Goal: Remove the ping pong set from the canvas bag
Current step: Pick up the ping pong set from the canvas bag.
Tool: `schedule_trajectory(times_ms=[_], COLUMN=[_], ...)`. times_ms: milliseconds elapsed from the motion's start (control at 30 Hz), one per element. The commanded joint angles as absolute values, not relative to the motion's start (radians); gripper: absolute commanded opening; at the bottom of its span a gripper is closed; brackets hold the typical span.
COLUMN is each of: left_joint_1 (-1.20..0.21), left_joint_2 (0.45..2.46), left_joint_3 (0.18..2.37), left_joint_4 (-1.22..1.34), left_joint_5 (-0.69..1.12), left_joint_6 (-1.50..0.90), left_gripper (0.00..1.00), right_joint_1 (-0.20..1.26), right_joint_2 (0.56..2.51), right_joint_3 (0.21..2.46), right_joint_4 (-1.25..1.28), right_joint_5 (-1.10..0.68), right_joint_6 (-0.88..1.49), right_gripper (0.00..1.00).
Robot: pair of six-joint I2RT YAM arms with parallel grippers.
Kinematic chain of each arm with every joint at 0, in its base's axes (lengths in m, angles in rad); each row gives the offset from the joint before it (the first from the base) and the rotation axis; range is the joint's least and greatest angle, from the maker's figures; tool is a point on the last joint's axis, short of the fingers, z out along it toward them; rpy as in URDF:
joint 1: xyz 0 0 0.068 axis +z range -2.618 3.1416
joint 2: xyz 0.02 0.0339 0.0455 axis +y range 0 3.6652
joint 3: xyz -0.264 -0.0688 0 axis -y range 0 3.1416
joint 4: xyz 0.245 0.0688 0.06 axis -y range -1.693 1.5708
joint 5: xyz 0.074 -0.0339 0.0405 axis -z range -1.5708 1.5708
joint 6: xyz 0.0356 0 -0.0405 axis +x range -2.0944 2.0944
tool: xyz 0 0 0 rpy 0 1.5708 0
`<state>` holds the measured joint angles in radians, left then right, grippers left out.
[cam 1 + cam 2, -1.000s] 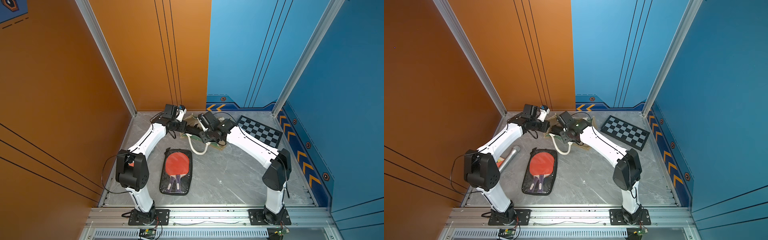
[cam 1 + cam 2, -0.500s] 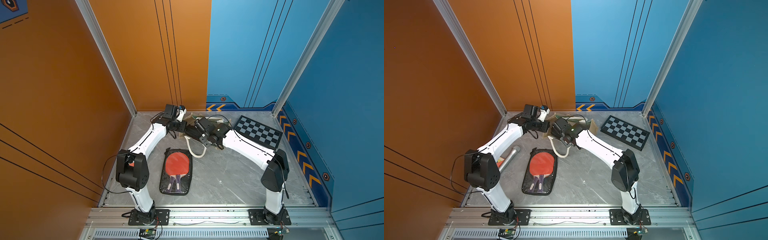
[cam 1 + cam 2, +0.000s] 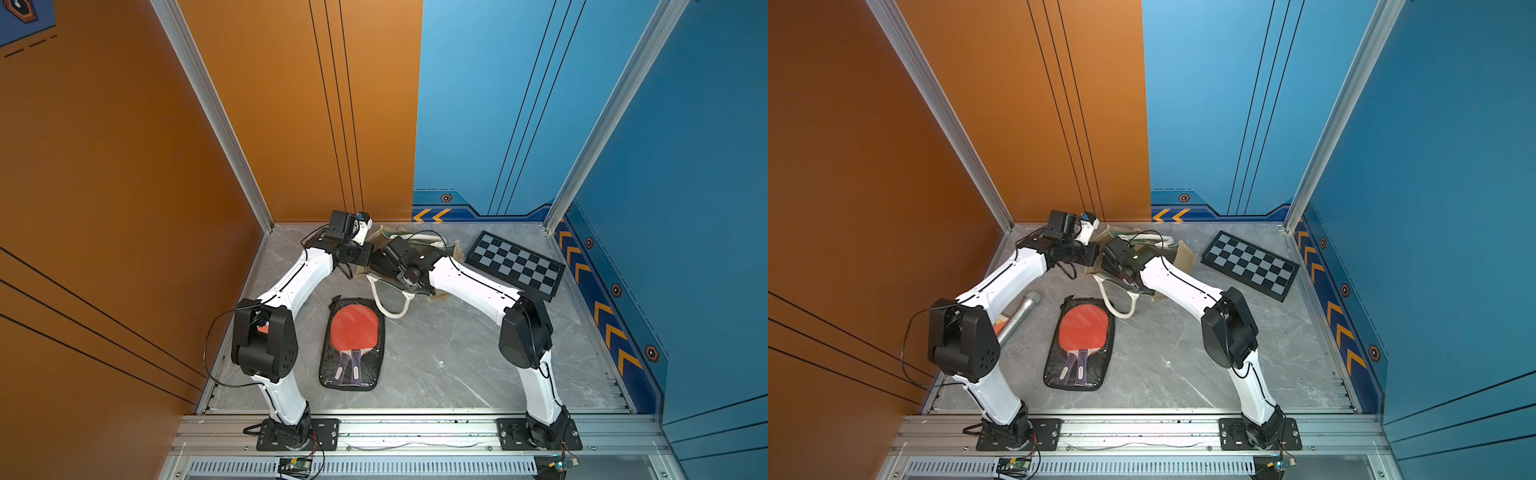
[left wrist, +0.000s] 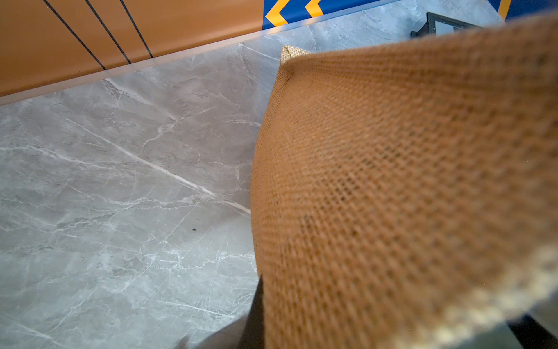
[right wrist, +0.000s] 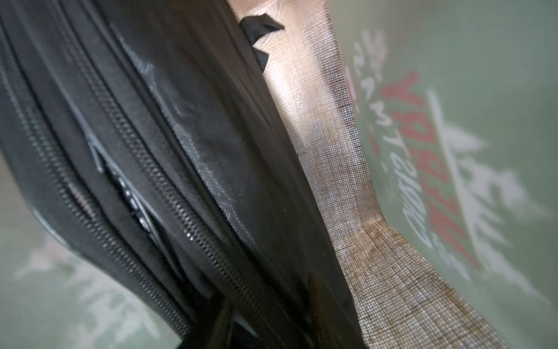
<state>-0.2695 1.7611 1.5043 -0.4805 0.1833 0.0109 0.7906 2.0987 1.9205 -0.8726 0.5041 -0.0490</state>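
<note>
The canvas bag [image 3: 453,249] stands upright at the back of the bench [image 3: 436,357], and the left jaws are pinched together on its burlap side [image 4: 392,181]. The right arm [image 3: 469,282] reaches into the bag's mouth, where a black zippered case [image 5: 151,151] lies just in front of the right jaws; their tips are apart, but I cannot tell whether they are gripping it. A ping pong set [image 3: 355,340] with red bats lies flat on the bench outside the bag, apart from both jaws.
</note>
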Motion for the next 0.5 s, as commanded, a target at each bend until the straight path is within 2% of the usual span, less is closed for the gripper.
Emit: schedule_trajectory(times_ms=[0,167,333,467], left_joint_1=[-0.269,-0.267,-0.264,-0.263], left_joint_2=[1.743,1.74,1.736,1.726], left_joint_3=[1.469,1.452,1.442,1.445], left_joint_4=[-0.498,-0.498,-0.498,-0.497], left_joint_5=[0.181,0.181,0.196,0.199], left_joint_6=[0.011,0.014,0.014,0.014], left_gripper=[0.0,0.0,0.0,0.0], right_joint_1=[0.781,0.781,0.789,0.787], right_joint_2=[2.107,2.136,2.214,2.267], right_joint_3=[1.962,1.987,2.04,2.067], right_joint_4=[-0.862,-0.857,-0.88,-0.896], right_joint_5=[0.51,0.538,0.601,0.617], right_joint_6=[-0.029,0.013,0.0,-0.018], right_gripper=[0.37,0.38,0.48,0.51])
